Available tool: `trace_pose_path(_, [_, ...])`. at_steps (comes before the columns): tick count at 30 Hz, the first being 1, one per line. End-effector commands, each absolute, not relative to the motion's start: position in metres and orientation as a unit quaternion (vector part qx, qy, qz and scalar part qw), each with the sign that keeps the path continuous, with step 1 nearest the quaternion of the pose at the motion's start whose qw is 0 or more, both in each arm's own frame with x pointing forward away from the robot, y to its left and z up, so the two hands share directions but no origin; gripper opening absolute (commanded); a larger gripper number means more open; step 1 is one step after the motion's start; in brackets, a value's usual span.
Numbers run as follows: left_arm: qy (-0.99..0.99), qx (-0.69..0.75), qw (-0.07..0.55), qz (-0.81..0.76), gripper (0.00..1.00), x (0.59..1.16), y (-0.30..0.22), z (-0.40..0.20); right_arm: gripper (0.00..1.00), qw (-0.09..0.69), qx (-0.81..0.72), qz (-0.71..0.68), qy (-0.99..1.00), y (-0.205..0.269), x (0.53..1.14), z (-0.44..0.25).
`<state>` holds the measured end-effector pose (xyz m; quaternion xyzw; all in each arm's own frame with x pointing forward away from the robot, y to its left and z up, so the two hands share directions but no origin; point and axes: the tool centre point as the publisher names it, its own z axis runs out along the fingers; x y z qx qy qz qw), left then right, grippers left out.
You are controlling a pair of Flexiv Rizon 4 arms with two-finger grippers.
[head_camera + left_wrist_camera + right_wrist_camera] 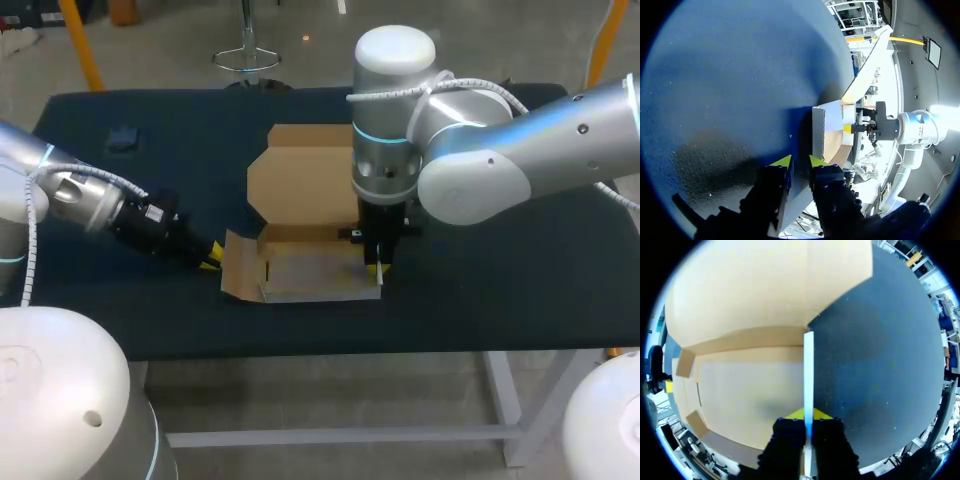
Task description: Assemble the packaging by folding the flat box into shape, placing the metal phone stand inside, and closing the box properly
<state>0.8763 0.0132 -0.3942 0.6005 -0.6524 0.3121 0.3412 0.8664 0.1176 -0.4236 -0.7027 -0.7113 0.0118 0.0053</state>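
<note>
Right wrist view shows right jaws clamping thin cardboard box wall (808,365); left jaws at box flap (238,268), grip unclear

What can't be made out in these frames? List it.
1. Small dark object, far left on the dark table: too small in the head view to identify; not in either wrist view.
2. Brown cardboard box, right wall: partly covered by the right gripper in the head view; seen only edge-on in the right wrist view.
3. Box interior, left wrist view: partly hidden behind the raised left flap.
</note>
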Motion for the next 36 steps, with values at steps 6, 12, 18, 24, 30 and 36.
trace_pose_path(6, [-0.654,0.585,0.353,0.324,0.22,0.878,0.002,-0.389,0.0,0.005,-0.703,0.015,-0.711,0.12,0.867,-0.424])
trace_pose_path(12, [-0.655,0.575,0.361,0.332,0.23,0.876,-0.007,-0.385,0.0,0.005,-0.703,0.015,-0.711,0.12,0.867,-0.424])
trace_pose_path(18, [-0.648,0.568,0.374,0.343,0.26,0.873,-0.016,-0.381,0.0,0.005,-0.703,0.015,-0.711,0.12,0.867,-0.424])
trace_pose_path(24, [-0.642,0.562,0.383,0.353,0.25,0.87,-0.025,-0.376,0.0,0.005,-0.703,0.015,-0.711,0.12,0.867,-0.424])
trace_pose_path(30, [-0.636,0.56,0.389,0.36,0.26,0.868,-0.032,-0.372,0.0,0.005,-0.703,0.015,-0.711,0.12,0.867,-0.424])
trace_pose_path(36, [-0.627,0.569,0.387,0.364,0.28,0.867,-0.037,-0.37,0.0,0.005,-0.703,0.015,-0.711,0.12,0.867,-0.424])
